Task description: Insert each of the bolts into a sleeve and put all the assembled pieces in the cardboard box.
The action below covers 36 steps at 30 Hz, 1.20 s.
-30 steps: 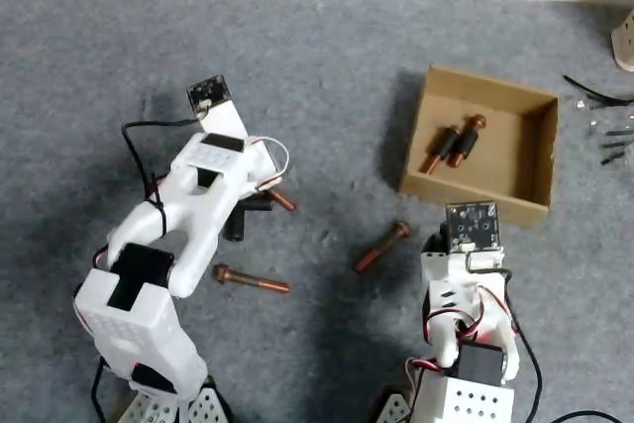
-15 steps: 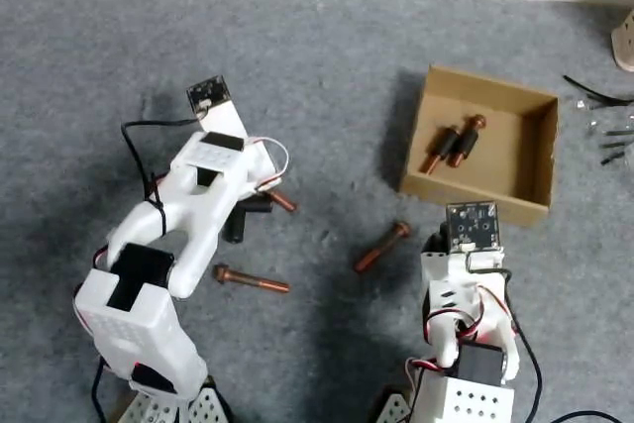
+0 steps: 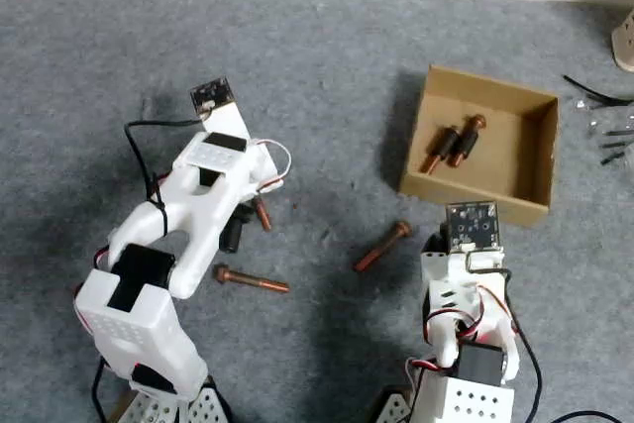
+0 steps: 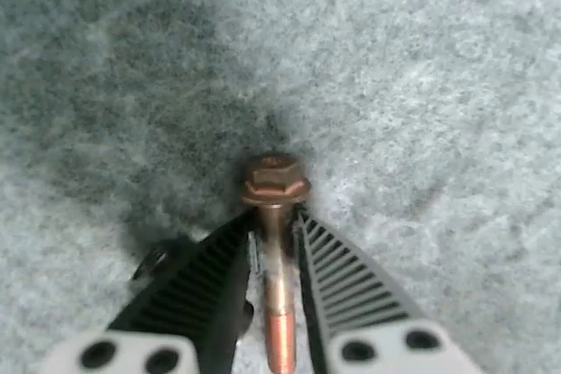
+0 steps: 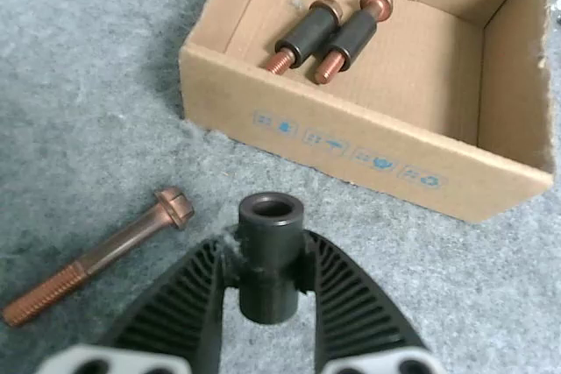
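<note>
My left gripper (image 4: 273, 218) is shut on a copper bolt (image 4: 274, 183), gripping the shank just below the hex head; in the high view this bolt (image 3: 263, 215) pokes out beside the left gripper (image 3: 253, 215). My right gripper (image 5: 268, 250) is shut on a black sleeve (image 5: 271, 221) held upright with its bore showing, a short way in front of the cardboard box (image 5: 351, 151). The box (image 3: 543, 156) holds two assembled pieces (image 3: 454, 146). One loose bolt (image 3: 382, 246) lies left of the right gripper (image 3: 437, 242); another loose bolt (image 3: 252, 279) lies beside the left arm.
A dark piece (image 3: 233, 234) sits under the left arm's wrist; I cannot tell if it is a sleeve. Black cables and small parts (image 3: 604, 126) lie at the right edge beyond the box. Grey carpet covers the table.
The bolt in my left gripper has swung from pointing right to pointing toward the near side, and the wrist has turned slightly. The right arm has not moved.
</note>
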Each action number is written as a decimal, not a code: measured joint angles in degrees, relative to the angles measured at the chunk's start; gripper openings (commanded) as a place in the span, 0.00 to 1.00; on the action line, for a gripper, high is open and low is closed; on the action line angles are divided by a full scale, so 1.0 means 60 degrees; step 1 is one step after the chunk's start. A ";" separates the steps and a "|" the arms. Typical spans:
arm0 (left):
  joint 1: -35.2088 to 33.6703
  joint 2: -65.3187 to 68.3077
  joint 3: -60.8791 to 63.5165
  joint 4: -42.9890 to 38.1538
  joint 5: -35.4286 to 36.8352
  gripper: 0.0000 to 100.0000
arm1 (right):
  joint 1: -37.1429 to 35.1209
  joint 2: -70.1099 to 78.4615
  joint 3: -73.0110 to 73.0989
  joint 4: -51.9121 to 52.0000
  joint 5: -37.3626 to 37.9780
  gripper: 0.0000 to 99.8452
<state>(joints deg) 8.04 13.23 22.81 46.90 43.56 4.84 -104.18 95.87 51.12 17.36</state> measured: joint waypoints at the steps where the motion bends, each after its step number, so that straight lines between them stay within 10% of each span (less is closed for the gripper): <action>1: -0.0029 0.0000 0.0000 0.0000 0.0000 0.01 | 0.0000 0.0000 0.0000 0.0000 0.0000 0.00; 36: -0.0044 0.0908 -0.1407 0.1729 -0.0659 0.01 | 0.0000 0.0000 0.0000 -0.0396 0.0000 0.00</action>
<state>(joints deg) 7.78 18.68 14.37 57.27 39.60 4.84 -104.18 95.87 48.75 17.36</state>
